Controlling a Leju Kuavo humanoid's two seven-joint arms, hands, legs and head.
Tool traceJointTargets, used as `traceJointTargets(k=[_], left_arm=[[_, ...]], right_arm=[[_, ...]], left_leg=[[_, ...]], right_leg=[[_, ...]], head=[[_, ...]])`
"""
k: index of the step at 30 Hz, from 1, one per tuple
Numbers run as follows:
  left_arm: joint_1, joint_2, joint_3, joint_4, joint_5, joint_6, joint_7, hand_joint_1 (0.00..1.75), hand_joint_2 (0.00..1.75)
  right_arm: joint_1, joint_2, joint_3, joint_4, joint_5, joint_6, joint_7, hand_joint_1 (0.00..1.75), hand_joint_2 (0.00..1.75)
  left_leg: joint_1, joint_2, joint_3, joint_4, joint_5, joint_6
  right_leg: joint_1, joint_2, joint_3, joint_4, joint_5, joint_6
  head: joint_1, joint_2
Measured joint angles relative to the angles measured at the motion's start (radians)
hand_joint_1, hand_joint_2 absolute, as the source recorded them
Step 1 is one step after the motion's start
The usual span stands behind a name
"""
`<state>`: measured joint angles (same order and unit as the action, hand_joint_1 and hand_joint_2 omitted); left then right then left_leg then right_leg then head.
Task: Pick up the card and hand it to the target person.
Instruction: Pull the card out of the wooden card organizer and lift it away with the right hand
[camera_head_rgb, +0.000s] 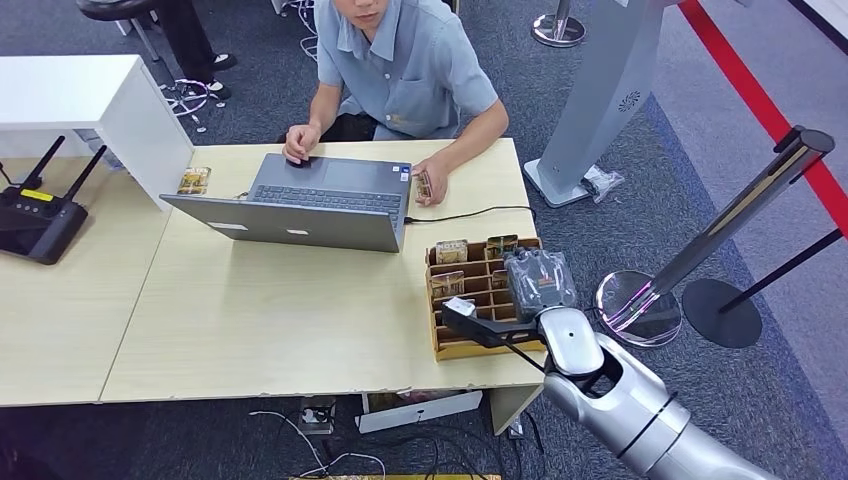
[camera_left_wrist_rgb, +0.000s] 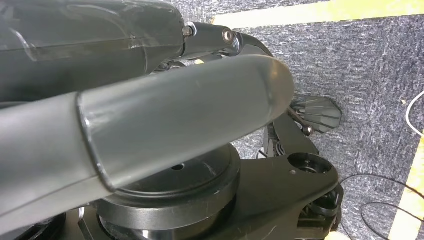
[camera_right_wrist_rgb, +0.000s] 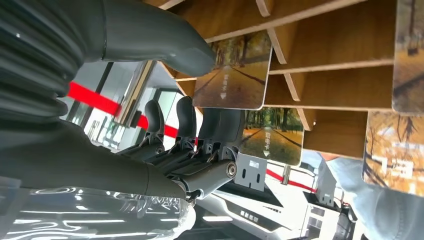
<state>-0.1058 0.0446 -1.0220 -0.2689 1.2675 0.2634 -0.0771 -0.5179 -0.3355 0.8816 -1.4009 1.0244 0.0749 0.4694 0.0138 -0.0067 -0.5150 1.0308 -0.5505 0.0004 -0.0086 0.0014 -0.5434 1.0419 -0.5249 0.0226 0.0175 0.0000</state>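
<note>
A carpeted office floor with a red barrier belt strung above it surrounds a pale wood-laminate desk (camera_head_rgb: 270, 330), at whose far side a seated person (camera_head_rgb: 405, 70) in a grey-blue shirt works at a grey laptop (camera_head_rgb: 310, 205); a black router (camera_head_rgb: 35, 215) rests on the neighbouring table, and a chromed stanchion (camera_head_rgb: 700, 260) stands to the right. At the desk's near right corner stands a thin plywood card rack (camera_head_rgb: 462, 348), a grid of slotted compartments holding glossy rectangular cards with rounded corners and an autumn-avenue print. The right hand (camera_head_rgb: 535, 285), wrapped in clear crinkled film over grey ribbed cover, hovers above the rack; in the right wrist view its thick thumb (camera_right_wrist_rgb: 165, 42) lies against the card (camera_right_wrist_rgb: 235, 75) at the upper corner, while the darker fingers (camera_right_wrist_rgb: 185, 120) stand curled a little apart on the other side, so the card appears touched rather than clamped, and whether a grip is closed cannot be told. The card sits upright in its compartment. Judged risks: the smooth laminate may slip from a one-sided thumb contact; fingers may catch a divider and drag or tip the light rack; a neighbouring card (camera_right_wrist_rgb: 272, 135) may be lifted along with it; the handover across the laptop may strike its lid. The left hand (camera_left_wrist_rgb: 150, 125) hangs by the robot's body over carpet, its smooth grey thumb foremost; its closure cannot be told.
</note>
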Motion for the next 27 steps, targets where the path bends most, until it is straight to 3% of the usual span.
traceJointTargets(k=[15,20,27], left_arm=[[0.0,0.0,0.0,0.0,0.0,0.008,0.0,0.0,0.0],[0.0,0.0,0.0,0.0,0.0,0.009,0.0,0.0,0.0],[0.0,0.0,0.0,0.0,0.001,0.01,0.0,0.0,0.0]], right_arm=[[-0.002,-0.021,0.019,-0.028,0.005,0.015,0.0,1.38,1.75],[-0.002,-0.021,0.022,-0.03,0.008,0.015,0.0,1.73,1.75],[-0.002,-0.022,0.024,-0.035,0.01,0.008,-0.002,1.75,1.75]], left_leg=[[0.0,0.0,0.0,0.0,0.0,0.0],[0.0,0.0,0.0,0.0,0.0,0.0],[0.0,0.0,0.0,0.0,0.0,0.0]], right_leg=[[0.0,0.0,0.0,0.0,0.0,0.0],[0.0,0.0,0.0,0.0,0.0,0.0],[0.0,0.001,0.0,0.0,0.0,0.0]], head=[[0.0,0.0],[0.0,0.0],[0.0,0.0]])
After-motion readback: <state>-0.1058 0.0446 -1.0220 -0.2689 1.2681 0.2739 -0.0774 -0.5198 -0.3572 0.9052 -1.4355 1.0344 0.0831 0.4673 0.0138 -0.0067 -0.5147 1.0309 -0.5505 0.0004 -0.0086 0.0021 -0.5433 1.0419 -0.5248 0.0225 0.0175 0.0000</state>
